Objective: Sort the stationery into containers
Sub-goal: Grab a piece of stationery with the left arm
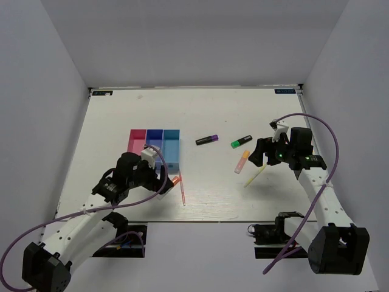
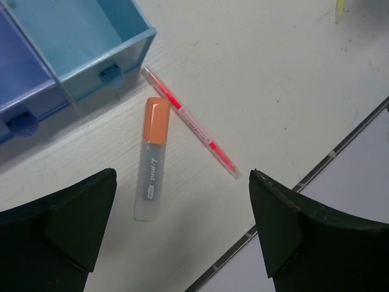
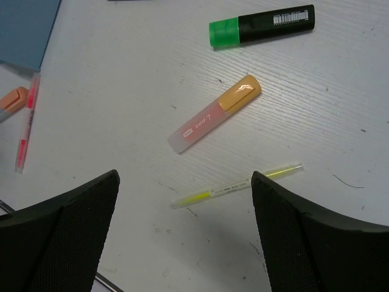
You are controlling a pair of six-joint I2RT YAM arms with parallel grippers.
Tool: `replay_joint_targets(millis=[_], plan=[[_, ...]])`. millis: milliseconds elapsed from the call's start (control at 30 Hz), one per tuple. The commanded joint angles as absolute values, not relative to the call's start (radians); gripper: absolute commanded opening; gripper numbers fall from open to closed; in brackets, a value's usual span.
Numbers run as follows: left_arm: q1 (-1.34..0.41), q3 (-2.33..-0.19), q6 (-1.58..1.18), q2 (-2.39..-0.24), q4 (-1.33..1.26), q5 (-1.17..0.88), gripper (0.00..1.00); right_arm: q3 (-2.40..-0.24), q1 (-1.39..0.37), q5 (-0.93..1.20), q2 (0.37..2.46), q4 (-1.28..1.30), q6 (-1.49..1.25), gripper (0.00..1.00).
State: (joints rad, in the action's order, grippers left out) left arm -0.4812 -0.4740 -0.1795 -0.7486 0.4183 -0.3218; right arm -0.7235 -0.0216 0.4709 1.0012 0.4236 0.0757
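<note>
Three joined bins stand left of centre: pink-red, dark blue, light blue. My left gripper is open and empty, hovering above an orange-capped marker and a thin pink-red pen that lie just in front of the light blue bin. My right gripper is open and empty above a pale yellow pen and a peach marker. A green-ended black highlighter lies beyond them. A purple-ended highlighter lies mid-table.
The table's front edge runs in front of the left gripper. White walls enclose the table on three sides. The dark blue bin shows at the left of the left wrist view.
</note>
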Motion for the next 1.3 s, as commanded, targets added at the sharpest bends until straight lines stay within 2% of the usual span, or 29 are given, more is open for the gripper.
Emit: replay_joint_targets(millis=[0, 133, 200, 233, 267, 300, 333, 367, 400, 433, 467, 500, 533, 567, 800, 1100, 1200, 1267], plan=[[-0.523, -0.506, -0.163, -0.732, 0.420, -0.316, 1.00, -0.745, -0.023, 0.482, 0.974, 0.407, 0.057, 0.90], [-0.603, -0.529, -0.121, -0.768, 0.463, -0.258, 0.98, -0.739, -0.020, 0.532, 0.968, 0.434, 0.124, 0.90], [-0.661, -0.548, -0.106, -0.801, 0.492, -0.201, 0.89, -0.718, -0.020, 0.578, 0.954, 0.440, 0.166, 0.90], [-0.675, -0.557, -0.103, -0.822, 0.509, -0.186, 0.66, -0.715, -0.020, 0.607, 0.948, 0.452, 0.188, 0.90], [-0.711, -0.560, -0.103, -0.830, 0.517, -0.148, 0.46, -0.713, -0.020, 0.610, 0.953, 0.456, 0.218, 0.86], [-0.724, -0.566, -0.106, -0.841, 0.525, -0.131, 0.24, -0.706, -0.020, 0.615, 0.953, 0.454, 0.228, 0.51], [-0.733, -0.578, -0.104, -0.860, 0.544, -0.059, 0.10, -0.709, -0.020, 0.621, 0.959, 0.454, 0.236, 0.21], [-0.759, -0.593, -0.104, -0.883, 0.561, -0.034, 0.03, -0.712, -0.021, 0.603, 0.963, 0.462, 0.238, 0.00], [-0.781, -0.598, -0.106, -0.897, 0.569, 0.013, 0.05, -0.719, -0.021, 0.591, 0.965, 0.462, 0.230, 0.00], [-0.796, -0.610, -0.106, -0.922, 0.580, 0.058, 0.21, -0.721, -0.021, 0.591, 0.968, 0.465, 0.230, 0.09], [-0.823, -0.617, -0.107, -0.946, 0.583, 0.078, 0.42, -0.722, -0.020, 0.589, 0.974, 0.477, 0.241, 0.32], [-0.831, -0.627, -0.106, -0.977, 0.581, 0.089, 0.47, -0.727, -0.020, 0.592, 0.973, 0.480, 0.241, 0.72], [-0.836, -0.632, -0.098, -0.995, 0.584, 0.124, 0.50, -0.726, -0.021, 0.594, 0.971, 0.482, 0.244, 0.73], [-0.848, -0.637, -0.095, -1.056, 0.589, 0.136, 0.59, -0.726, -0.020, 0.592, 0.973, 0.480, 0.245, 0.74], [-0.853, -0.649, -0.086, -1.221, 0.491, 0.192, 0.67, -0.729, -0.021, 0.598, 0.968, 0.489, 0.247, 0.74], [-0.825, -0.621, -0.078, -1.310, 0.387, 0.152, 0.68, -0.732, -0.023, 0.620, 0.956, 0.494, 0.245, 0.74], [-0.809, -0.600, -0.086, -1.327, 0.361, 0.127, 0.67, -0.732, -0.020, 0.620, 0.953, 0.492, 0.247, 0.74], [-0.798, -0.572, -0.090, -1.335, 0.333, 0.112, 0.60, -0.733, -0.021, 0.618, 0.945, 0.495, 0.244, 0.74]])
